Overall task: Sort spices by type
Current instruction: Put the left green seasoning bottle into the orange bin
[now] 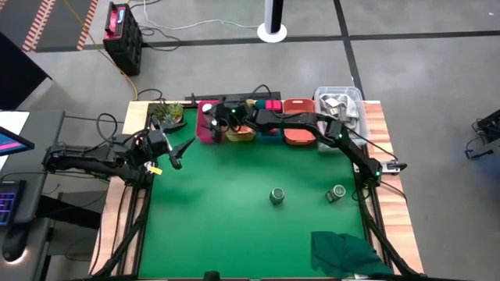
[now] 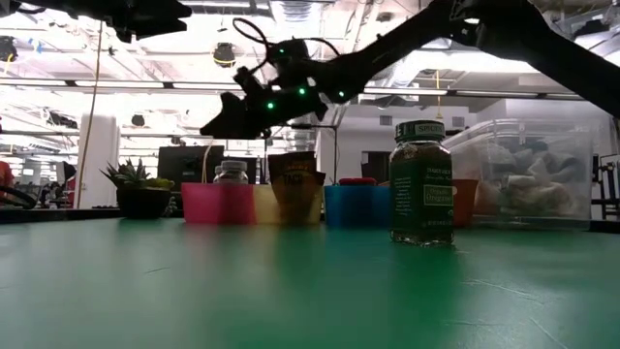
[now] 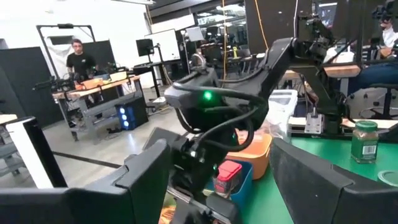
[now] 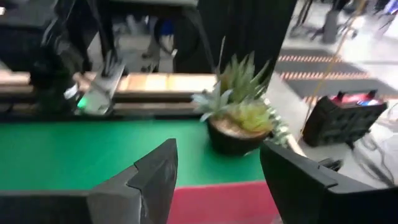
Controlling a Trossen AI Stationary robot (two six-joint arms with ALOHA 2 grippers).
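Observation:
Two green-lidded round jars stand upright on the green mat, one [image 1: 277,195] near the middle and one [image 1: 337,193] to its right; the low view shows one close up [image 2: 420,184]. Four bins line the far edge. The pink bin [image 1: 205,131] holds a white-capped jar [image 2: 231,173], the yellow bin an orange-brown packet [image 2: 295,179], the blue bin a pink box [image 3: 229,174]. My right gripper [image 4: 217,155] hangs open and empty over the pink bin [image 4: 217,202]. My left gripper [image 1: 181,152] waits open and empty above the mat's left part.
An orange bin [image 1: 299,134] and a clear plastic tub [image 1: 340,105] stand at the far right. A potted plant [image 1: 168,113] sits at the far left corner. A dark green cloth [image 1: 348,250] lies at the near right. The mat's near left is bare.

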